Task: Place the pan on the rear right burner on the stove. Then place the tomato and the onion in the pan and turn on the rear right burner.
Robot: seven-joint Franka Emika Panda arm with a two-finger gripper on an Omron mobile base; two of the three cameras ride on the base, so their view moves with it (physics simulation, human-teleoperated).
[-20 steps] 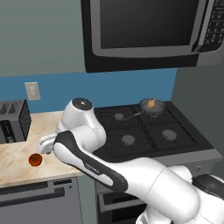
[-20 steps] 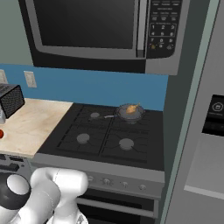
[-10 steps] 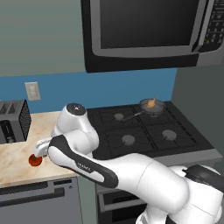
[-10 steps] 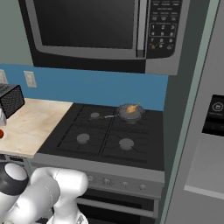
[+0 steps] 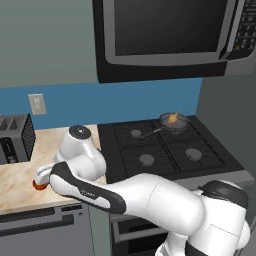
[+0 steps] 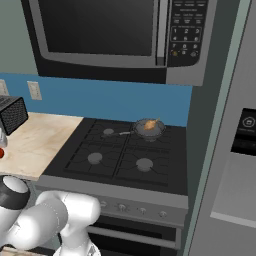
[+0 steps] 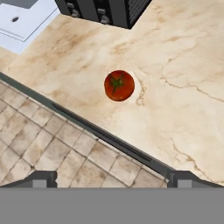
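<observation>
The pan is sitting on the rear right burner with the onion inside. I'm hovering my gripper, jaws wide and empty, over the tomato on the counter; the knob's waiting.

The arm was glossy white with rounded, bulging links and dark grey bands at its joints. One joint wore a round dark cap. The pincer had two small dark grey tips.
</observation>
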